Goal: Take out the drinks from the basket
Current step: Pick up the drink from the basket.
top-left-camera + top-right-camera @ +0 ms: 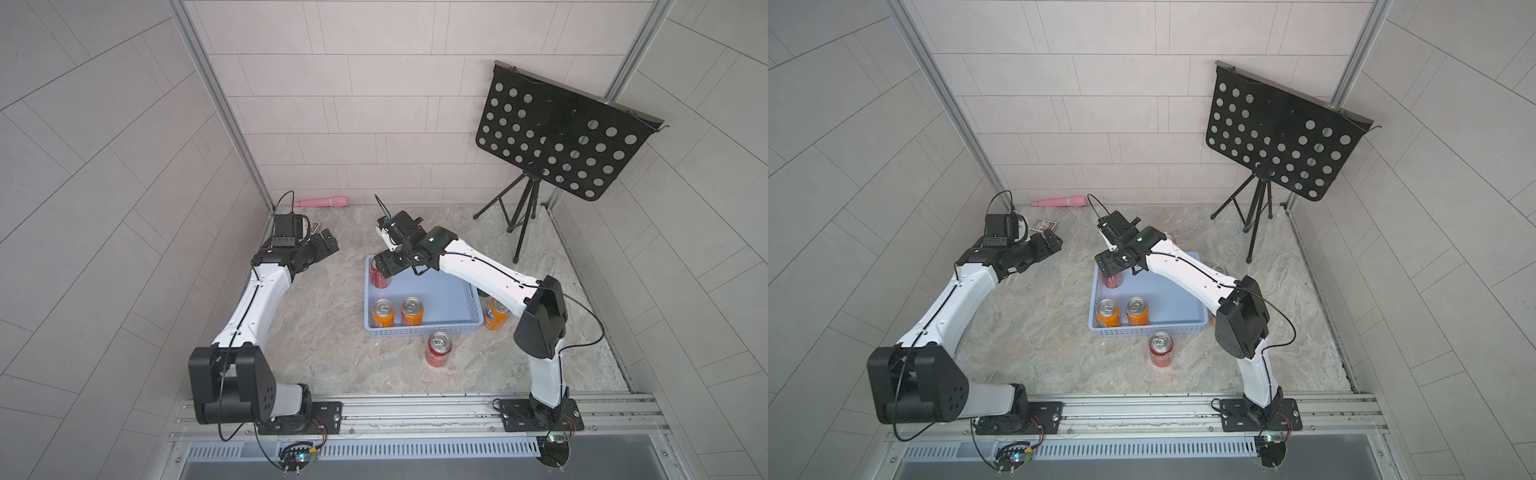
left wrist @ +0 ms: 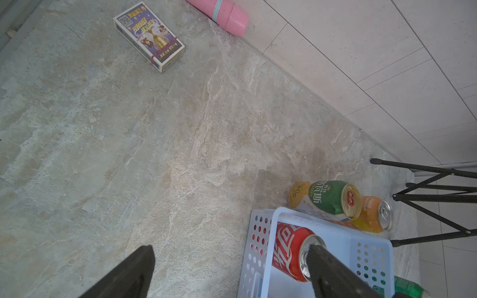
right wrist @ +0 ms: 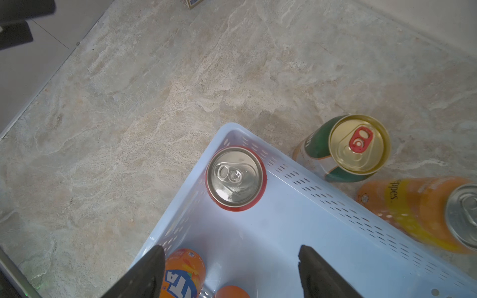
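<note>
Marbled beige stone-look tabletop point(image 1: 324, 340), pale tiled walls point(image 1: 374, 104) on three sides, aluminium rail point(image 1: 415, 409) in front. Light-blue perforated plastic basket point(image 1: 424, 330) mid-table: red soda can point(image 1: 379, 277) upright in its far-left corner, two orange soda cans point(image 1: 382, 313) near-left. Second red can point(image 1: 438, 349) stands on the table just in front. Right gripper point(image 3: 231, 250) open, empty, above the basket. Left gripper point(image 2: 231, 248) open over bare table. Black perforated music stand point(image 1: 557, 137) back right.

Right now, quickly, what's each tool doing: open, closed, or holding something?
Left tool: open, holding nothing.
Right tool: open, holding nothing, above the basket.
</note>
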`<state>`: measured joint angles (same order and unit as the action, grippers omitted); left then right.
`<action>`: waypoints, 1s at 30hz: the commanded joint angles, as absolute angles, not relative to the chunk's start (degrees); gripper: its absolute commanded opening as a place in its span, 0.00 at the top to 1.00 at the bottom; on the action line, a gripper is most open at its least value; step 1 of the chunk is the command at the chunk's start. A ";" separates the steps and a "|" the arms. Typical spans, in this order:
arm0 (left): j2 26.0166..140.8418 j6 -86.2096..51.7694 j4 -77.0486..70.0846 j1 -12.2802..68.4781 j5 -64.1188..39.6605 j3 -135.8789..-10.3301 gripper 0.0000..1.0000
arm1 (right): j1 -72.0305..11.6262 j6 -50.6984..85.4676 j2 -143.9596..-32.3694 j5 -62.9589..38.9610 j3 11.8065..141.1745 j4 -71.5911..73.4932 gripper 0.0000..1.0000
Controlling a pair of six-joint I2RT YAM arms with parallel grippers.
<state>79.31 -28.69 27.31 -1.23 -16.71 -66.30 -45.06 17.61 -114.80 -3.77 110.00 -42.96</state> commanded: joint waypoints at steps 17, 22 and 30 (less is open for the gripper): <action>79.85 -29.53 26.63 -2.11 -21.93 -67.76 0.00 | -46.15 18.50 -127.88 1.79 120.39 -43.38 0.14; 79.67 -29.63 26.54 -2.37 -21.95 -67.74 0.00 | -45.36 18.70 -131.44 1.50 124.45 -45.04 0.14; 80.04 -30.03 26.62 -2.77 -22.25 -67.75 0.00 | -44.69 19.92 -134.01 0.44 126.17 -45.09 0.15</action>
